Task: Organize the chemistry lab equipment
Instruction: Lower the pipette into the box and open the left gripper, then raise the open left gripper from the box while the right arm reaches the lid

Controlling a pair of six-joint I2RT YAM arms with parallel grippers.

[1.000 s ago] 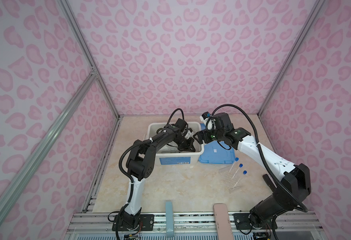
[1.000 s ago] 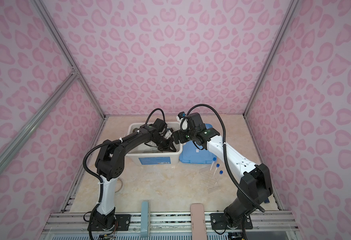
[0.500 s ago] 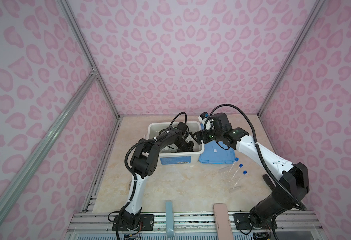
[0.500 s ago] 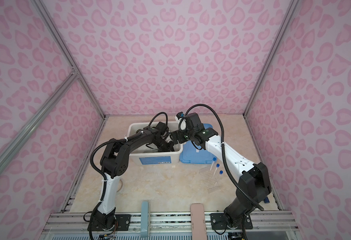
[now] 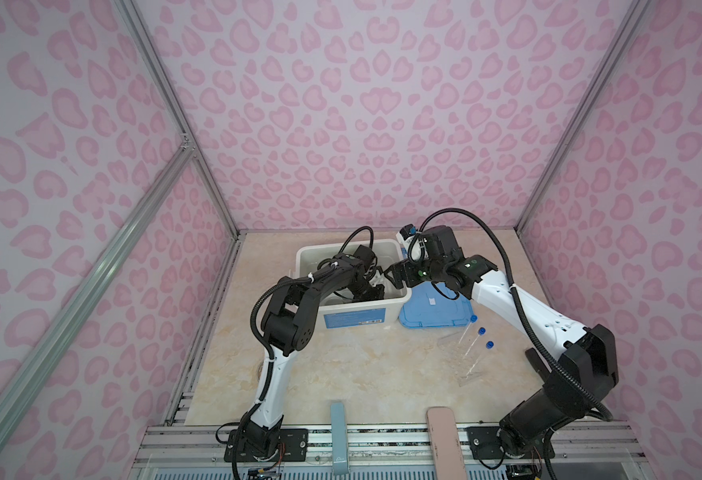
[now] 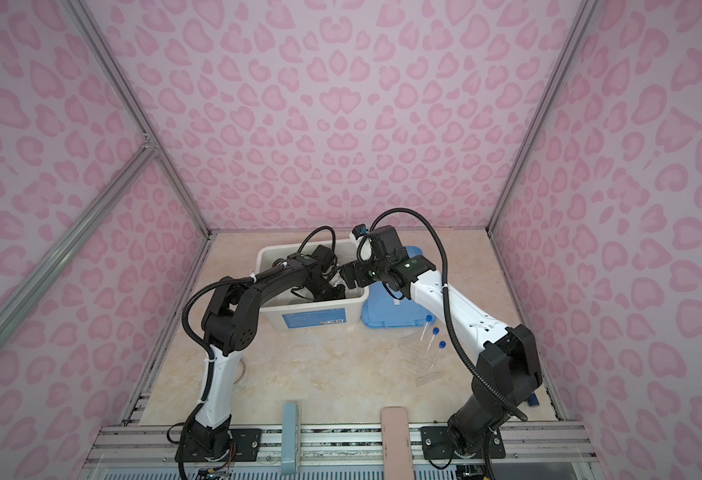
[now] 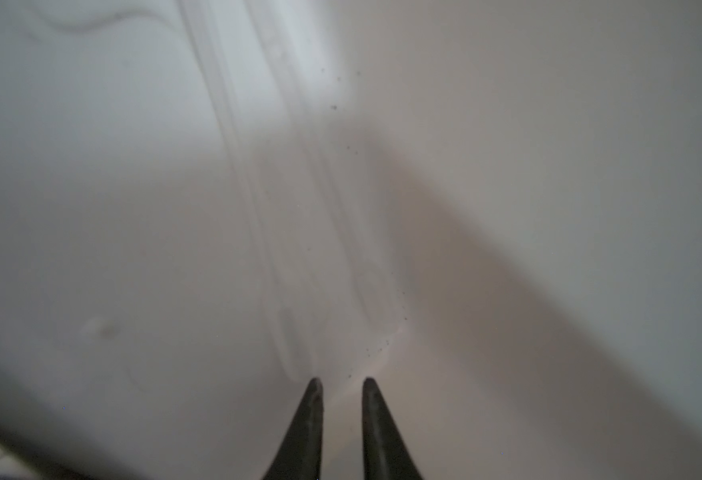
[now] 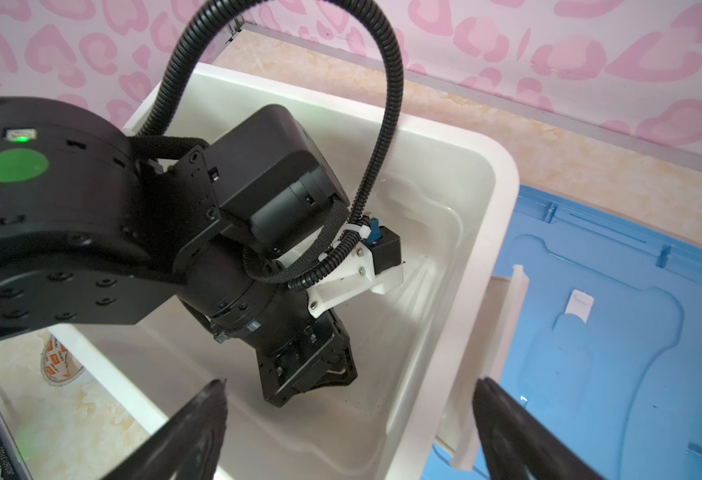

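- The left jaws sit inside the white tub, slightly parted, empty.
- The right jaws hover wide apart above its rim, empty.
- Three blue-capped tubes lie on the counter.

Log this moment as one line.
left gripper: inside tub, fingers slightly apart, empty | right gripper: open above tub rim | blue-capped tubes: on table near lid

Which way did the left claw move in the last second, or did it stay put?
Yes. In a top view the left gripper has sunk deeper into the white tub, toward its near wall.
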